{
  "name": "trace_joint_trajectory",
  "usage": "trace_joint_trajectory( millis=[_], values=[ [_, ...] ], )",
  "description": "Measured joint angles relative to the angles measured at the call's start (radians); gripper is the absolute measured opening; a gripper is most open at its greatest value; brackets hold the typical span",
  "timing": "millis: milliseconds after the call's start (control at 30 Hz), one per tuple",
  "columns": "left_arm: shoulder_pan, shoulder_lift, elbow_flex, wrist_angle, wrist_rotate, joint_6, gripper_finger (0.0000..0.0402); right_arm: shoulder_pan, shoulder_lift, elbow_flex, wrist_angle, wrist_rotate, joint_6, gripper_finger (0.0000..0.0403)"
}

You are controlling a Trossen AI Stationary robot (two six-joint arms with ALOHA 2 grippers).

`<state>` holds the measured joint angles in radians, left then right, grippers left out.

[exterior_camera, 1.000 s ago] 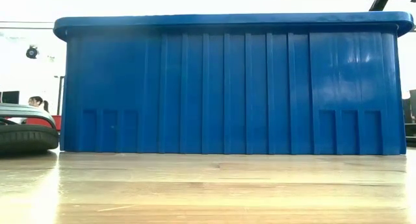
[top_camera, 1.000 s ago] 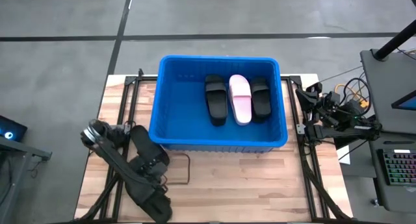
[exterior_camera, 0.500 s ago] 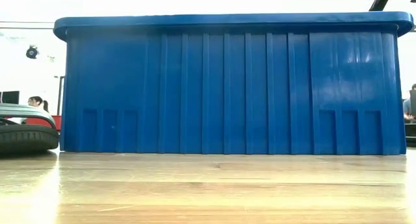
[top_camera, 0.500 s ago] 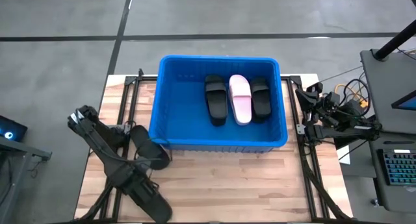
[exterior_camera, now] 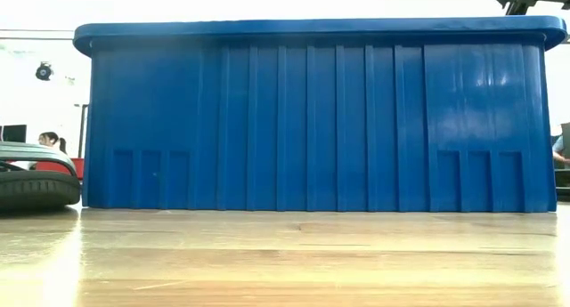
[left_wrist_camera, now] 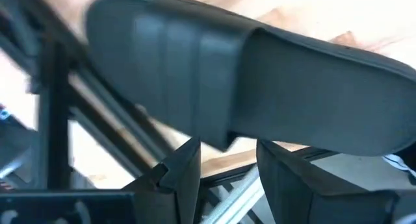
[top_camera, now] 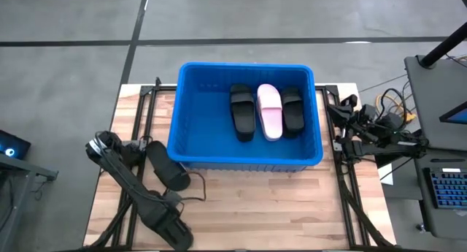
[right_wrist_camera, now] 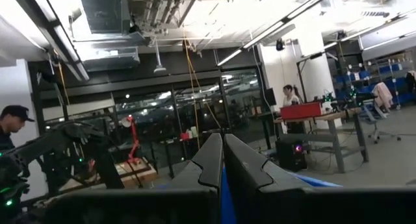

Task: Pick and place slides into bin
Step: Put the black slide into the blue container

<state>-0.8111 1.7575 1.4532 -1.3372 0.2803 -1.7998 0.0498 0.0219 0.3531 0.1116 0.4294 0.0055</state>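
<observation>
A black slide (top_camera: 166,168) lies sole-down on the wooden table, just left of the blue bin's (top_camera: 174,135) near-left corner; the low view shows it at the far left (exterior_camera: 31,178). Inside the bin, two black slides (top_camera: 241,113) (top_camera: 292,109) lie flat on either side of a pink one (top_camera: 269,112). My left gripper (left_wrist_camera: 227,165) stands open above the table near the slide (left_wrist_camera: 247,87), pointing steeply down. My right gripper (right_wrist_camera: 221,162) is shut and empty, parked by the table's right edge (top_camera: 341,109). My left gripper has its two fingertips (left_wrist_camera: 188,152) in line with the slide's side edge in its wrist view, where the strap meets the sole. Whether they touch it I cannot tell. The slide rests on the table.
Dark metal rails (top_camera: 139,120) run along the table's left and right sides. Bare wood (top_camera: 277,201) lies in front of the bin. A desk with a keyboard (top_camera: 446,188) stands beyond the right edge. People (right_wrist_camera: 10,130) are in the room behind.
My left arm has swung its elbow toward the table's left edge and partly back, and its gripper has tipped and rolled. It no longer covers the black slide on the table, which has stayed where it was.
</observation>
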Motion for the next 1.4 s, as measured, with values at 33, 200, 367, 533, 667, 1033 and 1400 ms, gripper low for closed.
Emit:
trace_joint_trajectory(
  millis=[33, 200, 367, 533, 667, 1033, 1400],
  values=[
    [0.0, 0.011, 0.001, 0.019, 0.001, 0.001, 0.0134, 0.0, 0.0, 0.0, -0.005, 0.0, 0.001, 0.0009],
    [0.0, 0.041, 0.005, 0.06, 0.003, -0.001, 0.0134, 0.0, 0.0, 0.0, -0.004, 0.0, 0.001, 0.0009],
    [0.0, 0.065, 0.002, 0.012, 0.004, -0.073, 0.0134, 0.0, 0.0, 0.0, -0.004, 0.0, 0.001, 0.0009],
    [0.001, 0.087, 0.002, 0.041, 0.002, -0.079, 0.0134, 0.0, 0.0, 0.0, -0.004, 0.0, 0.002, 0.0009],
    [0.001, 0.097, 0.002, 0.008, -0.001, -0.08, 0.0134, 0.0, 0.0, 0.0, -0.003, 0.0, 0.002, 0.0009],
    [0.002, 0.143, 0.012, -0.027, -0.012, -0.079, 0.0134, 0.0, 0.001, 0.0, -0.003, -0.001, 0.046, 0.0009],
    [-0.001, 0.185, 0.006, -0.07, -0.038, -0.078, 0.0134, 0.0, 0.001, 0.0, -0.003, -0.002, 0.047, 0.0009]
  ],
)
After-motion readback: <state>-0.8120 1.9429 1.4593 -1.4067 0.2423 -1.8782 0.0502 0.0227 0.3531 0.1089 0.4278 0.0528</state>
